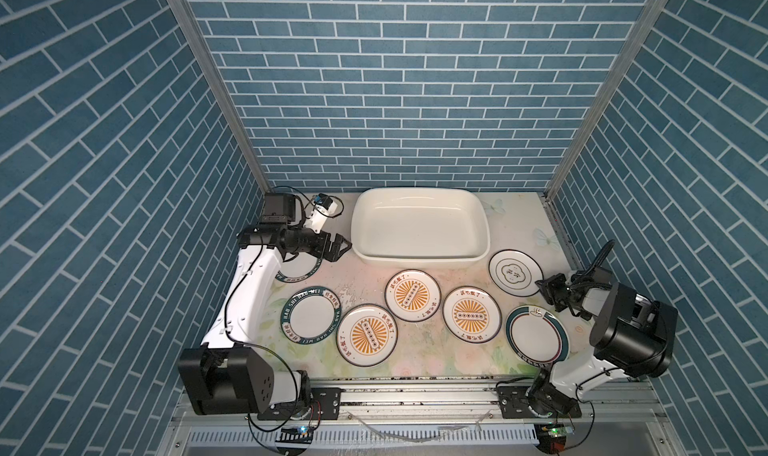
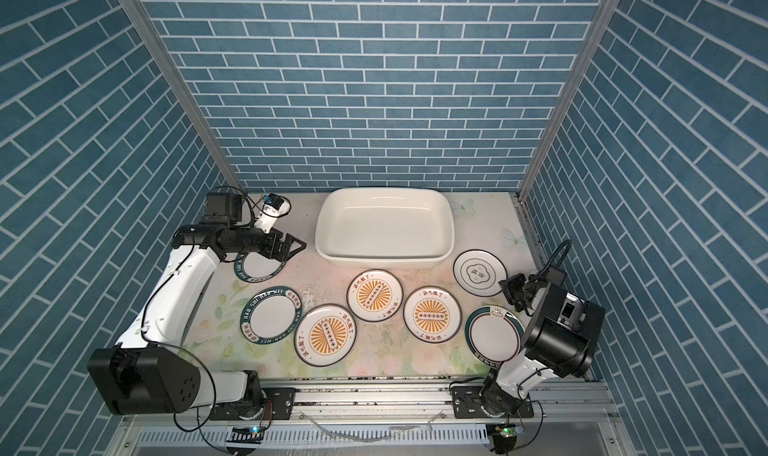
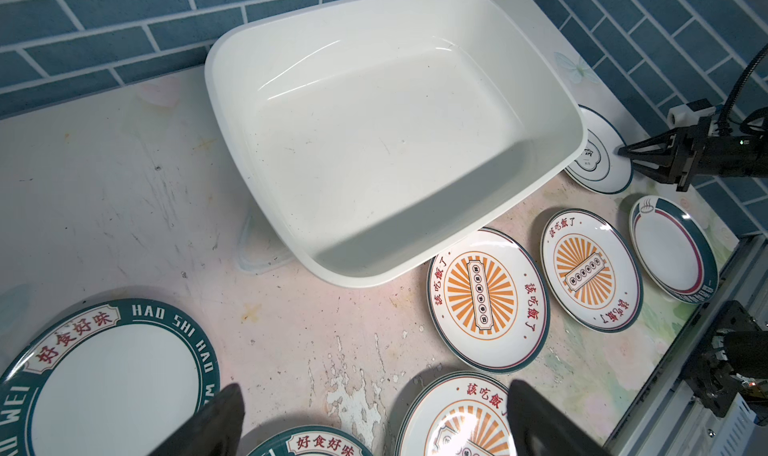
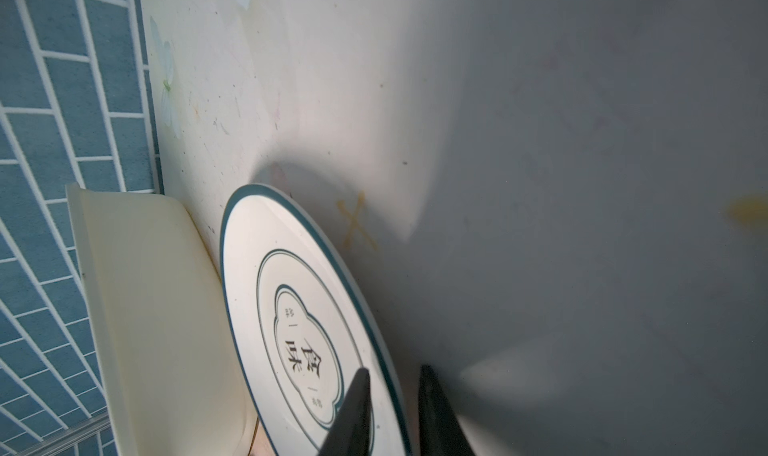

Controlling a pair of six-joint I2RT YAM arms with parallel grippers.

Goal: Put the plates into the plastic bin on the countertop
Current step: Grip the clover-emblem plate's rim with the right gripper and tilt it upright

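Note:
Several round white plates lie flat on the floral countertop (image 1: 365, 279) in front of the empty white plastic bin (image 1: 415, 262). My right gripper (image 1: 540, 285) is closing onto the rim of the thin-ring plate (image 1: 515, 273) just right of the bin. In the right wrist view one finger (image 4: 357, 400) lies over that plate (image 4: 291, 308) and the other sits outside the rim, right gripper (image 4: 395, 370). My left gripper (image 1: 347, 248) hovers open and empty by the bin's left end, above a teal lettered plate (image 1: 299, 273).
Three orange sunburst plates (image 1: 412, 296) (image 1: 471, 314) (image 1: 366, 335) sit mid-counter. A second teal lettered plate (image 1: 309, 316) lies at the left and a teal-and-red ringed plate (image 1: 536, 335) at the right. Blue brick walls enclose three sides. A metal rail (image 1: 415, 391) runs along the front.

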